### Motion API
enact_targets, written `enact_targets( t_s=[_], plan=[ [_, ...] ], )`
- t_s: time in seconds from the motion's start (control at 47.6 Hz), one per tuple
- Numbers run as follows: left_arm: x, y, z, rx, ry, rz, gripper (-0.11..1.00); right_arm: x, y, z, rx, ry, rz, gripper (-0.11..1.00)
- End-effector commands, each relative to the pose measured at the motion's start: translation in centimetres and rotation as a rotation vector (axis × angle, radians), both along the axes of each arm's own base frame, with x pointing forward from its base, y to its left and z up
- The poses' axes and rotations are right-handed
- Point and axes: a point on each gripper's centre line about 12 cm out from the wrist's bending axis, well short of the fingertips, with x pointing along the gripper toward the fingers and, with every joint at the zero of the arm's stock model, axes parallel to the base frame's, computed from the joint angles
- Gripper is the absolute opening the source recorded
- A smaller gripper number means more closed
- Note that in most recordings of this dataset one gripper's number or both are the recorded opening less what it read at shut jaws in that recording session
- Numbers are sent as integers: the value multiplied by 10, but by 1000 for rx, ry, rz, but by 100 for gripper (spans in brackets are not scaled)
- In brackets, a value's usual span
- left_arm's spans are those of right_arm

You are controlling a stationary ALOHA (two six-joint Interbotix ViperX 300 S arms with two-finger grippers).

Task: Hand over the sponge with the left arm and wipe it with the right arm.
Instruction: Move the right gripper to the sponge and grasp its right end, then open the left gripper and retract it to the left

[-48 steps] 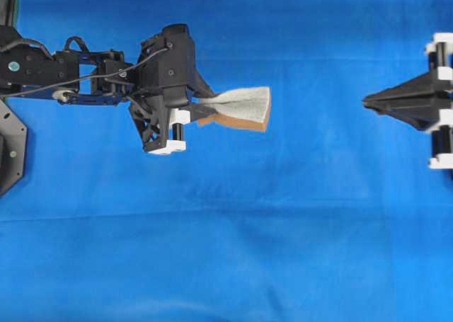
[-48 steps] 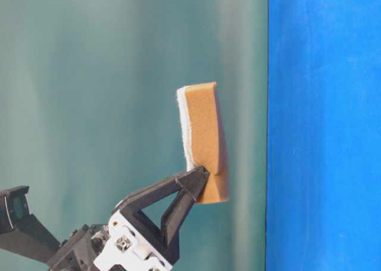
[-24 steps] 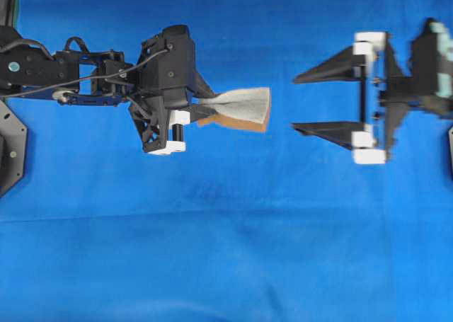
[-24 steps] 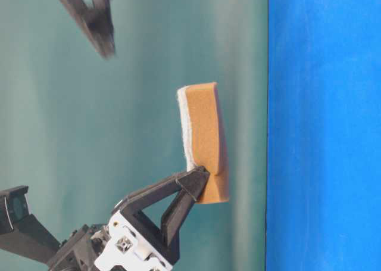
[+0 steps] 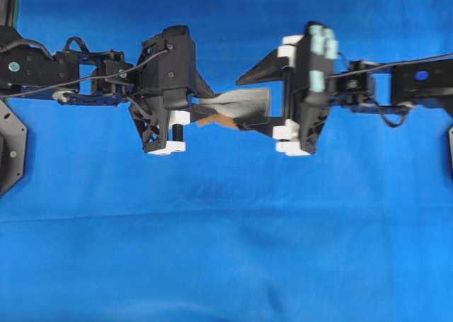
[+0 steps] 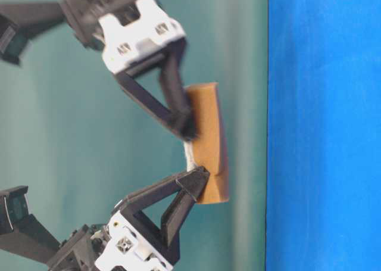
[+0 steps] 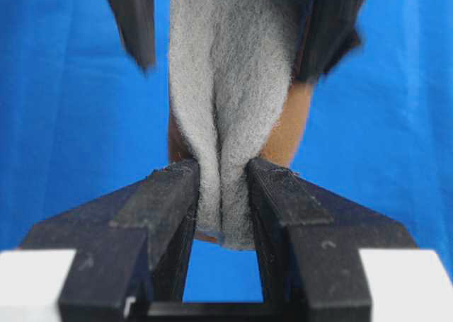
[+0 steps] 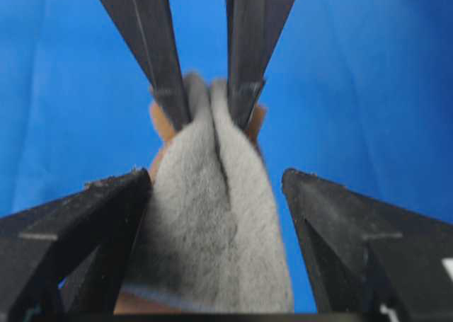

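The sponge is held in the air over the blue cloth, grey top upward, orange layer below. My left gripper, plain black, is shut on its near end and pinches the grey pad into a fold. My right gripper, with pale green patches, is open and its two fingers straddle the sponge's free end. In the right wrist view the sponge lies between the spread fingers; one finger is against it, the other stands apart from it.
The blue cloth covers the table below both arms. A black mount sits at the left edge and another at the right edge.
My right gripper has opened and come in from the right edge until its fingers are around the sponge's free end. The left arm and the sponge have not moved.
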Motion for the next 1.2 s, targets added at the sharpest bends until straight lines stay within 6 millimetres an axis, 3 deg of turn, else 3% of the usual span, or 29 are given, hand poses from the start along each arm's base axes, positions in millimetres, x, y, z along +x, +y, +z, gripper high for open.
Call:
enact_targets(
  t_s=[0.0, 0.126, 0.483, 0.567, 0.735, 1.072, 1.114, 1.177],
  plan=[
    [0, -2, 12, 2, -37, -4, 20, 8, -2, 4, 4, 1, -4, 74],
    [-1, -2, 12, 2, -35, -4, 20, 10, -4, -4, 14, 34, -12, 74],
    [0, -10, 12, 48, -33, -56, 20, 8, -6, -3, -14, 23, -4, 71],
    [0, -10, 12, 49, -34, -57, 16, 8, -5, -3, -33, 27, 8, 61],
    [1, -10, 12, 56, -35, -61, 16, 8, -5, -3, -46, 31, 14, 25],
    [1, -10, 14, 50, -46, -55, 16, 5, -6, -1, -52, 37, 15, 24],
    [0, -10, 14, 42, -49, -50, 19, 5, -6, -1, -52, 37, 15, 24],
    [-3, -10, 15, 31, -56, -42, 35, 4, -7, 0, -52, 35, 12, 24]
  ],
)
